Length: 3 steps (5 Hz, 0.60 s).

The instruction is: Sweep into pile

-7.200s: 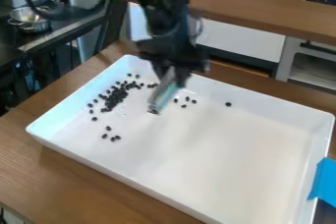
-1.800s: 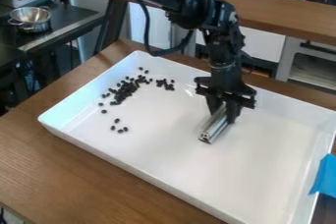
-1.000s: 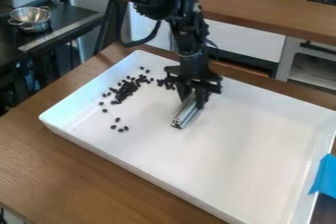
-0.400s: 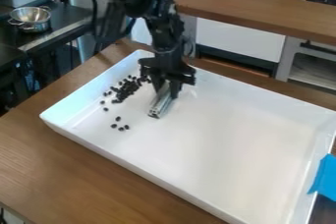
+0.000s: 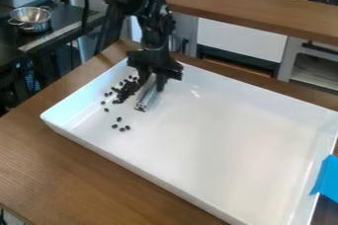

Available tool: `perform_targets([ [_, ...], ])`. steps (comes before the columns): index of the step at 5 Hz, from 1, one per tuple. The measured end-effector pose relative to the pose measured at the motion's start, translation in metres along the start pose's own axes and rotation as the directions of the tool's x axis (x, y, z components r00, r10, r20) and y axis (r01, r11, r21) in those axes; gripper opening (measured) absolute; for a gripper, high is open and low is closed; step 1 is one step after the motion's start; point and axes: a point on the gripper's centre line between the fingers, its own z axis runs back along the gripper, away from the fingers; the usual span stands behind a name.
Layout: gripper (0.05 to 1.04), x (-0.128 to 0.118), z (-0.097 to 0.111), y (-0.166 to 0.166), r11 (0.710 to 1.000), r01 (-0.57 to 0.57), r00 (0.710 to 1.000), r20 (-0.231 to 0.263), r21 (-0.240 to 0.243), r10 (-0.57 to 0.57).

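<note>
So the pincer (image 5: 153, 79) was over the upper-left part of the white tray (image 5: 218, 145), clamped on a tilted metal bar (image 5: 147, 98), opened just about the bar's width, with the bar's lower end down by the tray floor. Most of the little dark beans (image 5: 124, 92) sat in a messy heap just left of the bar, plus 4 strays (image 5: 121, 128) nearer the camera. The tray was on a wooden tabletop (image 5: 66, 174), with blue tape (image 5: 325, 179) at its right edge.
</note>
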Motion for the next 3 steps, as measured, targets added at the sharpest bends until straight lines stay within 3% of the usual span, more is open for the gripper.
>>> perform_targets([
  [1, 0.378, 0.006, 0.023, 0.000, 0.999, 0.009, 1.000, 0.029, -0.033, -0.008],
  [2, 0.378, -0.008, 0.046, -0.021, 0.980, 0.059, 0.998, -0.013, -0.190, -0.063],
  [3, 0.378, -0.028, 0.078, -0.039, 0.932, 0.142, 0.987, -0.028, -0.333, -0.161],
])
